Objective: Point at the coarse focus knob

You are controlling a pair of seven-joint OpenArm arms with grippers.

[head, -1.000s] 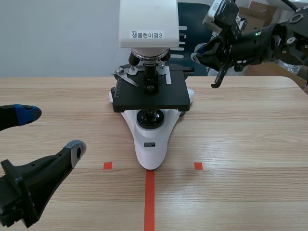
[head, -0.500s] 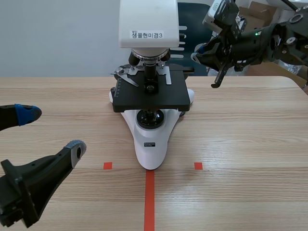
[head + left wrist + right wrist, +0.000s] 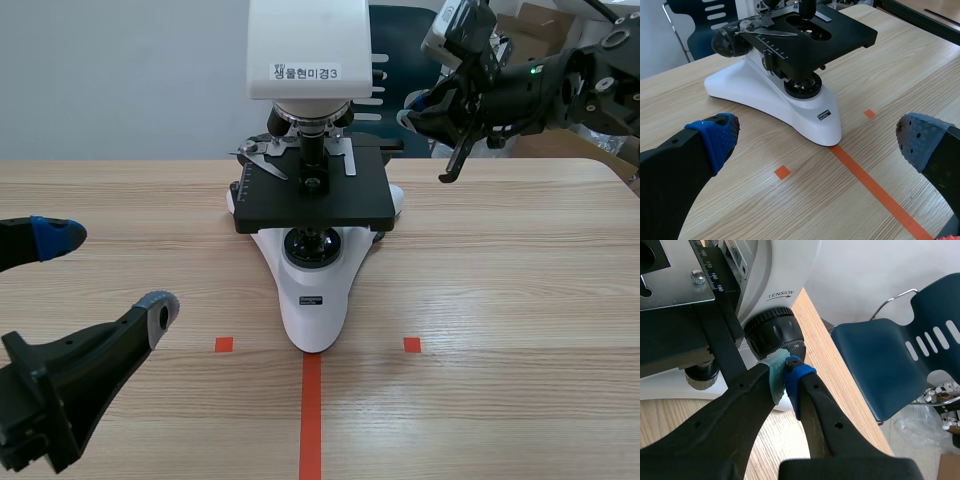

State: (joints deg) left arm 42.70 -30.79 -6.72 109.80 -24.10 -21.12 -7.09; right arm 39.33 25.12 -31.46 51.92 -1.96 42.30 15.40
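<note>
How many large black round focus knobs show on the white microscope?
2. One black ribbed knob sits on the white microscope's right-arm side, at the right gripper's shut tips; a second black knob on the opposite side, in the left wrist view. Others may be hidden.

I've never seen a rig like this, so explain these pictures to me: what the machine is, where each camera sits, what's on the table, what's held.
This is a robot with two black arms, each ending in a two-fingered gripper with soft pads. One picture looks out from between the arms; the other two come from cameras on each wrist. A white and black microscope stands on the wooden table; the orange tape is only marking. The left gripper is open, low near the robot, holding nothing. The right gripper is raised beside the microscope, shut on nothing, its tips at the coarse focus knob: pointing, not gripping.
</note>
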